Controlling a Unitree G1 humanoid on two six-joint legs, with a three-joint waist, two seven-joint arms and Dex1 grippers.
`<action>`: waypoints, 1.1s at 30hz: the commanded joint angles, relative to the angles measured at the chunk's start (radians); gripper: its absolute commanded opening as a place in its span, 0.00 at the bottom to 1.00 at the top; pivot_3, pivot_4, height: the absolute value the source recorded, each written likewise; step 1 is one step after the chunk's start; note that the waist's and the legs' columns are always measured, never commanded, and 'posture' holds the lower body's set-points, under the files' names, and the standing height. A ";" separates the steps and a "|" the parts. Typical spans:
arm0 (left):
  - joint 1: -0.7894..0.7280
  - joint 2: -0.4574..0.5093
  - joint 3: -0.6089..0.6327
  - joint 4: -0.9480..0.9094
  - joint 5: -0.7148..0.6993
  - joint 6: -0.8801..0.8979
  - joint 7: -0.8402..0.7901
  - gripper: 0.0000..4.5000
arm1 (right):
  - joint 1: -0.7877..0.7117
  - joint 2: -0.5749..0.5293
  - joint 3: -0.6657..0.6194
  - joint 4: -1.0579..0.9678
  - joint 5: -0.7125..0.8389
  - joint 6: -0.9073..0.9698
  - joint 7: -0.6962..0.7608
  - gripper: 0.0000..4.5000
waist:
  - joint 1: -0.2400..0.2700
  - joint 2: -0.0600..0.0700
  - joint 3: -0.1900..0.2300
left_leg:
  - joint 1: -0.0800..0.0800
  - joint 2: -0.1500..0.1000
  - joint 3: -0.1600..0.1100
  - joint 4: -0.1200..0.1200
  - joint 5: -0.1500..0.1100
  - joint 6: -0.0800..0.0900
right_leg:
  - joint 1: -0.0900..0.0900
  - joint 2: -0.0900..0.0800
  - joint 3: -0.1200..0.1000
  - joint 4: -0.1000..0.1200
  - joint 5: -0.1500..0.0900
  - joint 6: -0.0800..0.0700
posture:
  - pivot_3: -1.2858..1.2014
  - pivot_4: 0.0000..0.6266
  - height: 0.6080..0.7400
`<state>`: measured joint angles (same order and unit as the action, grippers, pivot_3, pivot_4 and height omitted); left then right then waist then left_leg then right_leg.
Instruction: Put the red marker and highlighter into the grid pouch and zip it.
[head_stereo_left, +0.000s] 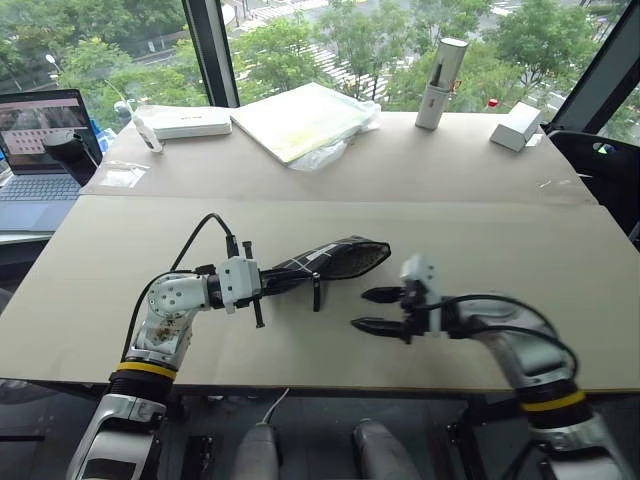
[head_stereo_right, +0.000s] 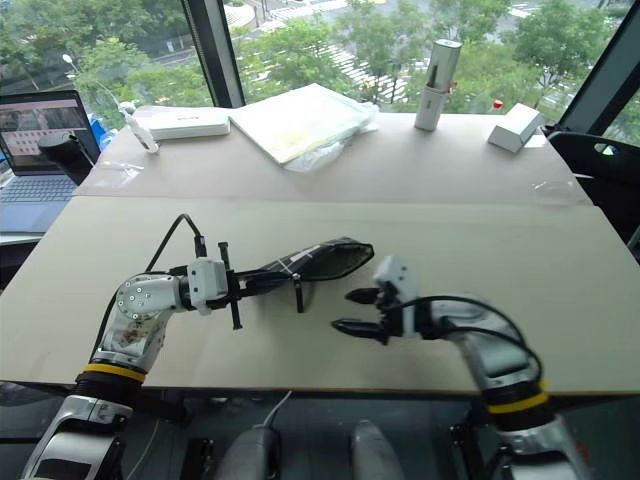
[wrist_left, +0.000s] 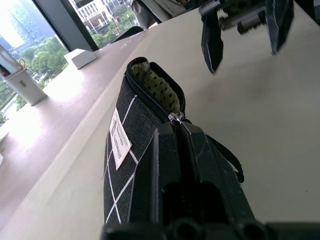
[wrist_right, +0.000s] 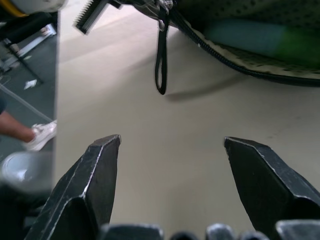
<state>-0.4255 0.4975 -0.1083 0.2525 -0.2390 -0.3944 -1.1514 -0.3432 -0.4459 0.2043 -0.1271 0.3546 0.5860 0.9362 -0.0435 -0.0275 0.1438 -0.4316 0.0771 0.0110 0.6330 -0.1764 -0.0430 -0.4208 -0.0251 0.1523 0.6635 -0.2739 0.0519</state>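
Two fingers of the left gripper (head_stereo_left: 262, 283) pinch the grid pouch (head_stereo_left: 330, 262) at its closed end, held lengthwise above the table (head_stereo_left: 500, 220). Its pull cord (head_stereo_left: 316, 291) dangles nearest the right gripper (head_stereo_left: 372, 310), fingers spread. Highlighter (wrist_right: 260, 41) lies inside.

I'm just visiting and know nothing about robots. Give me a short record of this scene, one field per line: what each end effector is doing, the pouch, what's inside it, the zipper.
left end effector: shut on one end of the grid pouch, holding it above the table
right end effector: open, empty, beside the pouch's open end
grid pouch: black with white grid lines, mouth gaping toward the right end effector
highlighter: green, lying inside the pouch
red marker: cannot tell
zipper: not closed; pull cord hangs loose
table: beige surface
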 joint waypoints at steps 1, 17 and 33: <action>-0.011 0.003 0.010 -0.016 -0.016 -0.010 -0.004 0.00 | -0.060 0.055 0.001 -0.058 0.000 0.047 -0.088 0.82 | 0.006 0.000 0.000 | 0.000 0.000 0.000 0.001 0.000 0.000 | 0.000 0.000 0.000 -0.001 0.000 0.000 | 0.52 0.24 1.00; -0.012 -0.007 0.005 -0.012 -0.011 -0.017 -0.005 0.00 | -0.137 0.113 0.036 -0.027 0.017 0.088 -0.124 0.45 | 0.010 -0.001 0.000 | -0.002 0.000 -0.002 0.002 0.000 0.000 | 0.001 -0.001 -0.001 -0.001 0.000 0.000 | 0.52 0.24 1.00; -0.019 -0.005 0.013 -0.002 -0.007 -0.020 -0.002 0.00 | -0.114 -0.019 -0.021 -0.024 0.019 0.095 -0.087 0.01 | 0.008 -0.001 0.000 | -0.002 0.000 -0.002 0.002 0.000 0.000 | 0.001 -0.001 -0.001 -0.001 0.000 0.000 | 0.52 0.24 1.00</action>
<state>-0.4258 0.4880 -0.1109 0.2557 -0.2362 -0.3948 -1.1604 -0.4576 -0.4267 0.2438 -0.1502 0.3779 0.6835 0.8532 -0.0354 -0.0283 0.1440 -0.4341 0.0766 0.0087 0.6354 -0.1763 -0.0431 -0.4197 -0.0257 0.1508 0.6627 -0.2741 0.0523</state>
